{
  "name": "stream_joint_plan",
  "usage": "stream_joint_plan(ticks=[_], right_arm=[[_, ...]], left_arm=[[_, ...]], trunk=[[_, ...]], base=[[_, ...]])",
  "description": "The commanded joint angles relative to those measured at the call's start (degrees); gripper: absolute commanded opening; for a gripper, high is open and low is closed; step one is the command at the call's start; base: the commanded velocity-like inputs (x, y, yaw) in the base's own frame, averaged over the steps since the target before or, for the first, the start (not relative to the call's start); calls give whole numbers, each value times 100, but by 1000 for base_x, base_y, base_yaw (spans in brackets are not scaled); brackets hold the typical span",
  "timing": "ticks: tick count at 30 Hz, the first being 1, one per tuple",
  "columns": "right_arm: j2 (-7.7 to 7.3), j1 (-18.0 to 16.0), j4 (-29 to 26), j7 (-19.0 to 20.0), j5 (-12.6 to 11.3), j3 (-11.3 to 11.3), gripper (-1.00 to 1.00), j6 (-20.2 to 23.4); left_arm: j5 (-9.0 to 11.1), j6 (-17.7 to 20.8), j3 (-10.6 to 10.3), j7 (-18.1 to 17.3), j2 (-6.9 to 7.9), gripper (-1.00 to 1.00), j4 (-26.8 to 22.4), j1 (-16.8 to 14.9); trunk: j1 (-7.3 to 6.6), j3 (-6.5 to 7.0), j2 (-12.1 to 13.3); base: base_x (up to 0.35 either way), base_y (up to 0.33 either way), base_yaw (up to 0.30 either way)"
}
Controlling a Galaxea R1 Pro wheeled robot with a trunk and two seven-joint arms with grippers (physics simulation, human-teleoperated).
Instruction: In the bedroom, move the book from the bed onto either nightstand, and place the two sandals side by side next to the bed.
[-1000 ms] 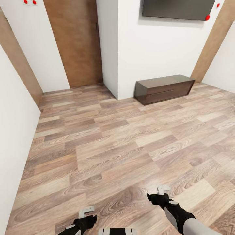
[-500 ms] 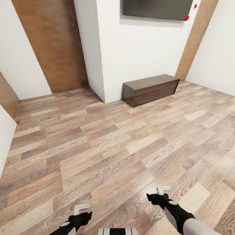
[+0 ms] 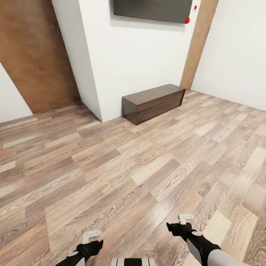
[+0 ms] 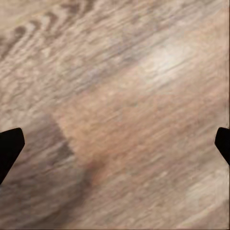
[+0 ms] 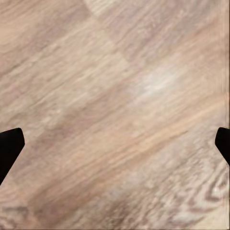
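Wood-plank floor point(image 3: 140, 173), white walls, long dark cabinet point(image 3: 154, 102) under a wall screen point(image 3: 151, 9).
Left gripper point(image 3: 91, 236) and right gripper point(image 3: 184, 218) low over bare planks, jaws apart, empty; book, bed, sandals unseen.

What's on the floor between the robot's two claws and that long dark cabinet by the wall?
Nothing: in the head view only bare wood-plank floor stretches from the left gripper and right gripper to the dark cabinet.
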Motion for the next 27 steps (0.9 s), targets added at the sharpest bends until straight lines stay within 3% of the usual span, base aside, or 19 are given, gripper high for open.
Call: stream_joint_plan(ticks=[1,27], right_arm=[[-2,-4,15,12,-27,28,100,-20],[-2,-4,58,10,-88,25,100,-63]], left_arm=[[56,-20,-11,-24,1,100,7,-3],[56,-22,-11,-24,10,100,30,-3]], trunk=[[2,-4,-1],[2,-4,-1]], base=[[334,1,-275],[334,0,-267]])
